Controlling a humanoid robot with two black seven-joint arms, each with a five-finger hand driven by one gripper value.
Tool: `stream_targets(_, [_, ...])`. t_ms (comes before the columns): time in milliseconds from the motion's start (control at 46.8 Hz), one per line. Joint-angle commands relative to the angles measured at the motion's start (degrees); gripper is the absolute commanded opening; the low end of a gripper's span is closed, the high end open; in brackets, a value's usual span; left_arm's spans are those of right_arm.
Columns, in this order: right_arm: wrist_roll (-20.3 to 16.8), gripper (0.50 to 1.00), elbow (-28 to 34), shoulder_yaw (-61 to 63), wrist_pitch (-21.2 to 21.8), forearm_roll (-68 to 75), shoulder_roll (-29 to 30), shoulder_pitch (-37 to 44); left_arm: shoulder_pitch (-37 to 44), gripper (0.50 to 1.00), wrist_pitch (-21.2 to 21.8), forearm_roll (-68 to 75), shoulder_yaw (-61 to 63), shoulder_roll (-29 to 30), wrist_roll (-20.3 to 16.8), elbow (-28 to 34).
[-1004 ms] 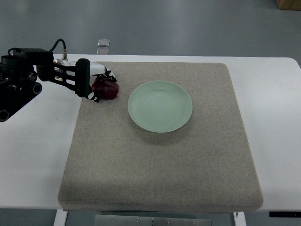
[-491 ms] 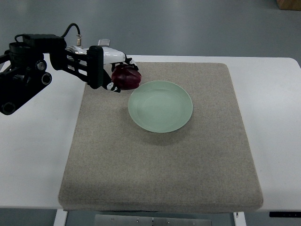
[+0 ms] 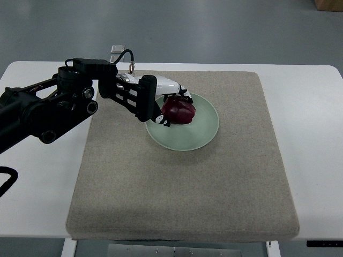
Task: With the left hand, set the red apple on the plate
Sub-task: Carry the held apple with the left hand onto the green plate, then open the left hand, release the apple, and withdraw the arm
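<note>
While gripped by robot hand | red apple | over plate

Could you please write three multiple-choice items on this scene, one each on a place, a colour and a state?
1. Where is the red apple?
A. over the plate's left part
B. on the bare table right of the mat
C. at the mat's near edge

2. What colour is the plate?
A. pale green
B. bright yellow
C. black

3. What is the left hand doing?
A. resting open on the table
B. grasping the apple
C. pressing flat on the mat

Key:
1 A, the apple shows against the plate's left half, above the grey mat.
2 A, the bare rim and dish are pale green.
3 B, its fingers wrap around the apple.
</note>
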Motion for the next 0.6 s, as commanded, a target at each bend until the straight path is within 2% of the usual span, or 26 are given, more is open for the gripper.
stream_targets(0, [0.0,0.930,0.1,0.0,0.0,0.0,0.0,0.0,0.2,0.842,0.0,-0.3,0.3,-0.7,0.0,0.3])
stream_targets(43, [0.0,0.928,0.1,0.0,0.0,0.0,0.0,0.0,0.1,0.968,0.0,-0.9,0.4,-0.8,0.0,0.3])
stream_targets(64, [0.0,0.930,0.0,0.0,0.0,0.0,0.0,0.0,0.1,0.996,0.0,-1.0,0.4,-0.9,0.0,0.3])
stream_targets(235, [0.0,0.928,0.0,0.0,0.0,0.0,0.0,0.0,0.0,0.999,0.2,-1.9,0.2,-1.1,0.0,0.6])
stream_targets(384, [0.0,0.930,0.0,0.0,0.0,0.0,0.0,0.0,-0.3,0.999,0.2,-10.4,-0.2,0.1,0.0,0.6])
stream_targets(577, [0.0,0.930,0.0,0.0,0.0,0.0,0.0,0.0,-2.4,0.999,0.1,-30.1,-0.8,7.4,0.3,1.2])
